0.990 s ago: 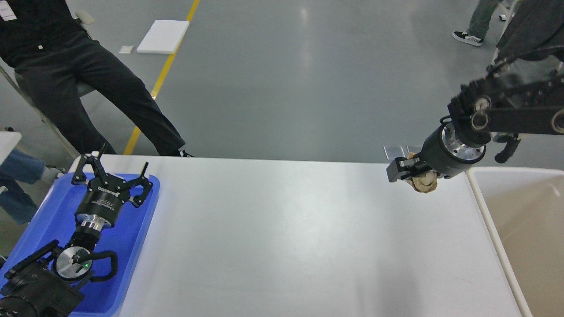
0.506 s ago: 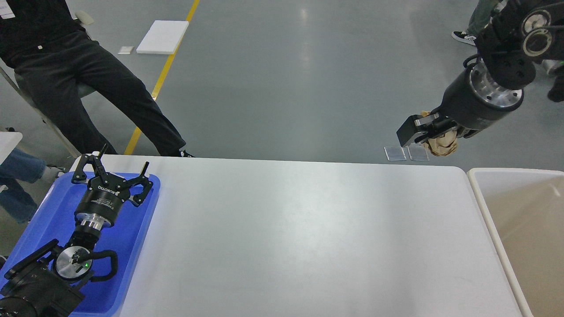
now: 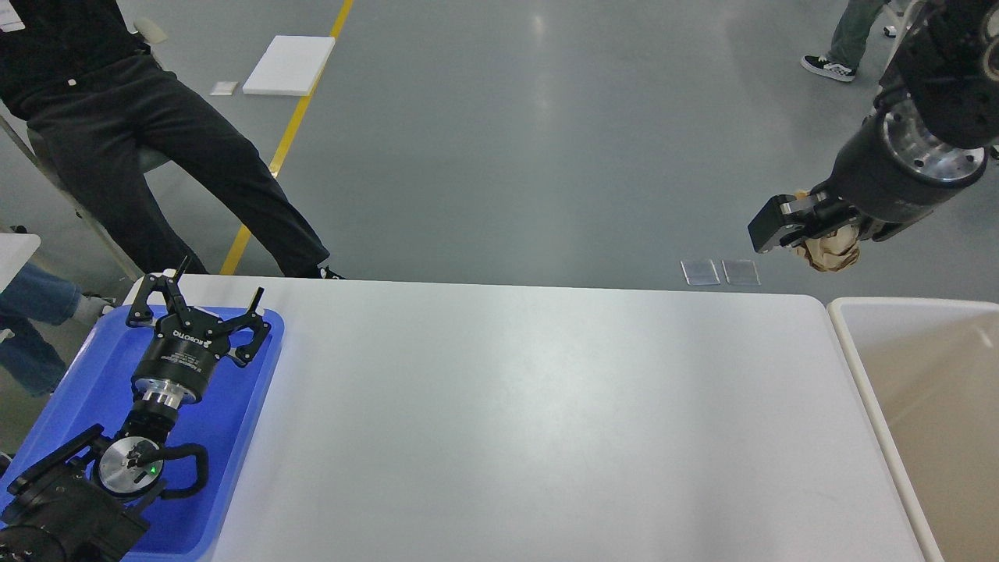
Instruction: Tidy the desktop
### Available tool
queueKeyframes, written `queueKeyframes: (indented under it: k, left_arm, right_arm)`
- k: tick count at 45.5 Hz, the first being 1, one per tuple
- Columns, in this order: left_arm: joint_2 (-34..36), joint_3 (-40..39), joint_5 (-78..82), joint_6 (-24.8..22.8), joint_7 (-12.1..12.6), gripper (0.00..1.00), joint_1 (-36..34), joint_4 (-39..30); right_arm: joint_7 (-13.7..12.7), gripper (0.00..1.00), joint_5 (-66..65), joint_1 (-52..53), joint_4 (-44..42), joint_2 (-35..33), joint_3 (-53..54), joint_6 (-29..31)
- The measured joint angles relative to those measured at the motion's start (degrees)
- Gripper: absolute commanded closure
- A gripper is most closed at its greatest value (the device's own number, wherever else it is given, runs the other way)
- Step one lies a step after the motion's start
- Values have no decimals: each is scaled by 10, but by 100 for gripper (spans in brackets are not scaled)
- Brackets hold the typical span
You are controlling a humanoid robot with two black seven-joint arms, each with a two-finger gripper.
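Note:
The white desktop fills the middle of the head view. My right gripper is shut on a crumpled brown paper ball. It holds the ball high in the air, beyond the desktop's far right corner and just left of the beige bin. My left gripper is open and empty. It hovers over the far end of the blue tray at the desktop's left end.
A seated person in black trousers is beyond the far left corner. Another person's feet are at the far right. A white board and a yellow line lie on the grey floor.
My right gripper has lifted the paper ball higher and carried it to the right, toward the bin. My left arm has not moved.

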Motion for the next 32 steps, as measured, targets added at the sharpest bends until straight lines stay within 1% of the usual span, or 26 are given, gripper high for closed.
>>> queueKeyframes:
  k: [10, 18, 26, 32]
  left_arm:
    - [0, 0, 0, 0, 0, 1, 0, 0]
    - [1, 0, 0, 0, 0, 1, 0, 0]
    - [1, 0, 0, 0, 0, 1, 0, 0]
    - [1, 0, 0, 0, 0, 1, 0, 0]
  right_arm:
    - [-1, 100, -4, -6, -14, -50, -71, -11]
    - [-2, 100, -14, -11, -26, -108, -111, -14]
    - [-2, 100, -27, -37, -47, -158, -123, -15]
    - [-3, 100, -31, -78, -73, -185, -117, -16]
